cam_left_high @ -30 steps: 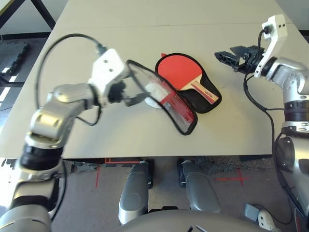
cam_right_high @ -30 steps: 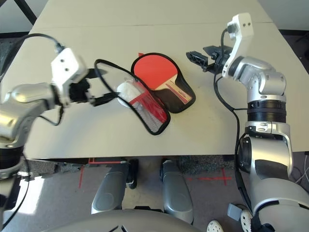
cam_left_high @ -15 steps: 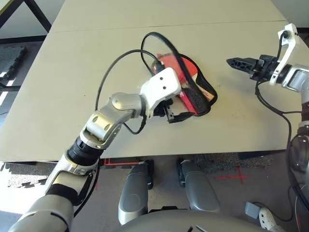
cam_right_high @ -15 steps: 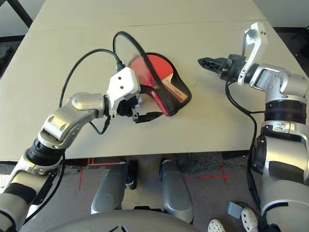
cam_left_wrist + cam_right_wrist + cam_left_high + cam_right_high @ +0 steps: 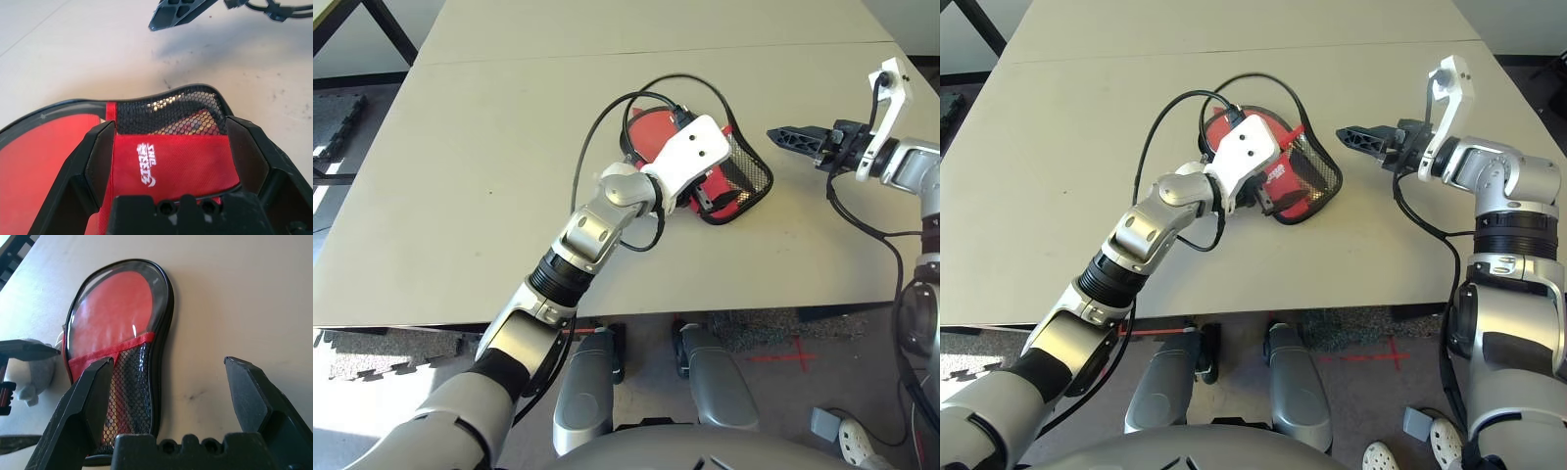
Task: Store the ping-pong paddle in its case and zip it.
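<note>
We see the left gripper (image 5: 166,161) spread open over the red, black-piped, mesh-panelled fabric case (image 5: 171,161), right gripper (image 5: 790,136) open just beside it.

Woven red cloth case (image 5: 171,164) with black mesh; matt table (image 5: 460,196)

A beige table (image 5: 460,196) is seen, crossed by a seam (image 5: 509,54) toward 12 o'clock, with dark specks (image 5: 168,83) marked on its top. A pale soft toy (image 5: 32,377) is laid on it. On the grey floor (image 5: 773,333), red tape marks (image 5: 783,357) are found at 5 o'clock, with white clogs beyond them. A black frame (image 5: 386,29) is set at 11 o'clock and a black mat (image 5: 342,117) at 10 o'clock.
</note>
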